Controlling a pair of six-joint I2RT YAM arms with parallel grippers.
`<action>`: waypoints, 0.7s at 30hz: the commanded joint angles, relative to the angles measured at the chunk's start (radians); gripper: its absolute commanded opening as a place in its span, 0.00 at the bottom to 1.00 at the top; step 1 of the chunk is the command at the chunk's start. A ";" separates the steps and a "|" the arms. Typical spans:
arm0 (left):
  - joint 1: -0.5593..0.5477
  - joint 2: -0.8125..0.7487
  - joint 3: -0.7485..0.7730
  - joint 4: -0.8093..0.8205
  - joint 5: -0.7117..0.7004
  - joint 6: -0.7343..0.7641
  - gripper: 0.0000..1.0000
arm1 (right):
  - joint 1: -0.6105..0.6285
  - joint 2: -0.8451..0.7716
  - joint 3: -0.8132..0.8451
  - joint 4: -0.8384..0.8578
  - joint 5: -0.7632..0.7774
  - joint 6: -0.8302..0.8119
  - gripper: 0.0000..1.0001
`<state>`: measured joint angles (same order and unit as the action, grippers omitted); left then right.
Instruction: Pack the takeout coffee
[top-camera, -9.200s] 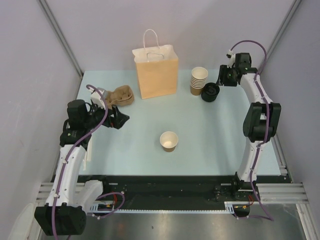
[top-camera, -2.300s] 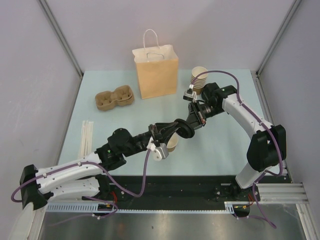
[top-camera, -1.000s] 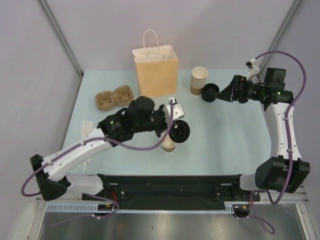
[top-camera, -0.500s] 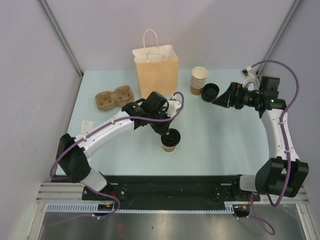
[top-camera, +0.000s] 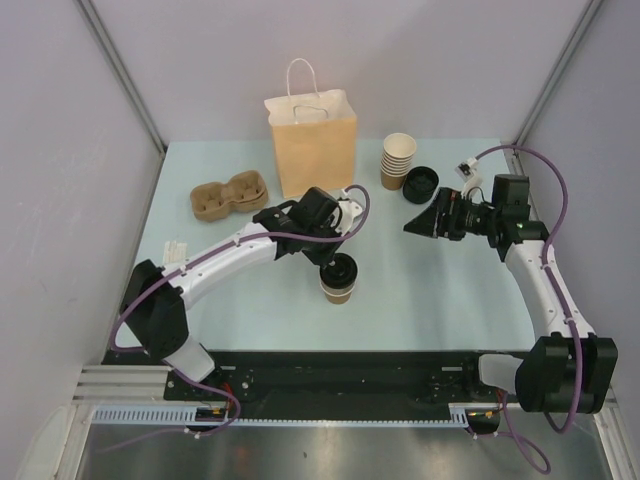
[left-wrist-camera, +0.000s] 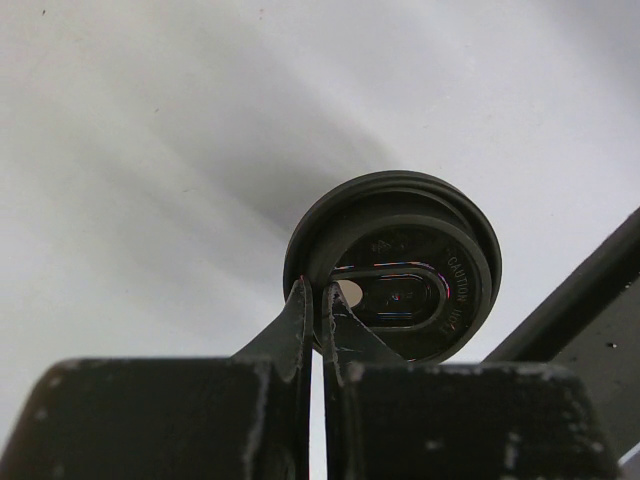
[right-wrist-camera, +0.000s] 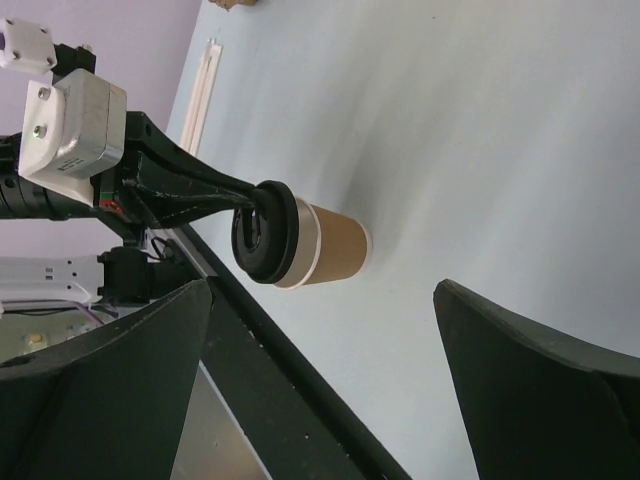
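1. Pale blue table: small brown kraft-paper cup with round black plastic lid stands mid-table
2. Left and right wrist views show me left claw clenched, tips on its lid
3. Right claw released, well apart

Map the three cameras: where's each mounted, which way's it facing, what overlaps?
Top external: above and behind the bases, looking down at the table, left arm and right arm in view.
Left wrist: looks down past shut left fingers onto the black lid.
Right wrist: looks across the table between open right fingers at the lidded cup.
Shared: all three show the black lid; right wrist catches the left arm.
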<state>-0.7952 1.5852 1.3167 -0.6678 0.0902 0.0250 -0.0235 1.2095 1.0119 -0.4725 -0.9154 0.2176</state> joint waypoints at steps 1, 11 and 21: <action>-0.001 -0.005 0.039 -0.018 -0.043 -0.017 0.00 | -0.001 -0.010 -0.006 0.058 0.024 0.026 1.00; -0.004 0.012 0.041 -0.024 -0.035 -0.017 0.00 | -0.001 -0.031 -0.042 0.094 0.032 0.051 1.00; -0.021 0.033 0.058 -0.032 -0.024 -0.019 0.00 | -0.003 -0.027 -0.047 0.097 0.033 0.052 1.00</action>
<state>-0.8074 1.6161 1.3315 -0.7010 0.0628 0.0250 -0.0235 1.2068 0.9630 -0.4118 -0.8871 0.2623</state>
